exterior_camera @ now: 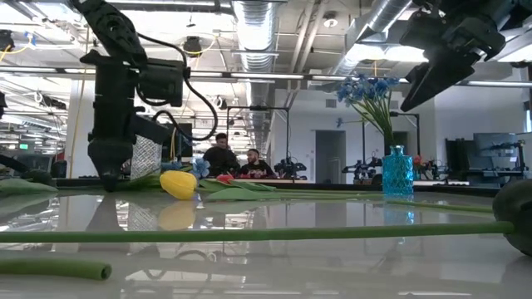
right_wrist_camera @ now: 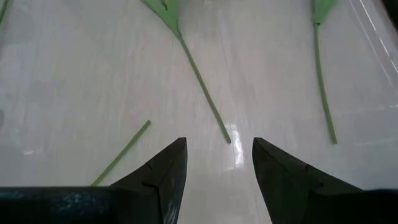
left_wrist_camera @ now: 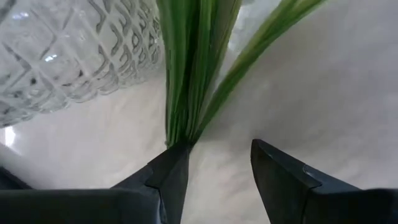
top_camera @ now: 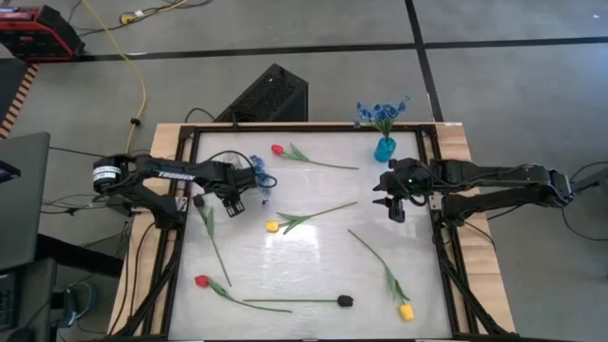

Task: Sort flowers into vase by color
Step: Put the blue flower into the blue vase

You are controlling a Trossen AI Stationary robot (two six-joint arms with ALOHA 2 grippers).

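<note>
On the pale desk (top_camera: pixel 313 275) seen from above, loose flowers are scattered: a red tulip (top_camera: pixel 277 149) at upper centre, a yellow tulip (top_camera: pixel 272 226) mid-frame, another red tulip (top_camera: pixel 201 281) at lower left, a black-headed flower (top_camera: pixel 345 300) at lower centre and a second yellow tulip (top_camera: pixel 407 311) at lower right. Blue sprigs (top_camera: pixel 382 112) already stand in a blue vase (top_camera: pixel 385 149) at upper right. The left tool (top_camera: pixel 233 198), left of centre, sits low beside a clear cut-glass vase (left_wrist_camera: pixel 74 56) with its fingers narrowly apart; green leaves (left_wrist_camera: pixel 186 68) touch its inner finger, but it grips nothing that I can see. The right tool (top_camera: pixel 393 202) hangs above the desk right of centre, fingers apart and empty, with bare stem ends (right_wrist_camera: pixel 205 93) below it. These flowers look very light, with thin, bendy stems that lie flat on a glossy, probably slippery surface; a pinch at mid-stem, away from the leaves, seems the safest hold, since the heads would droop from an end grasp.
</note>
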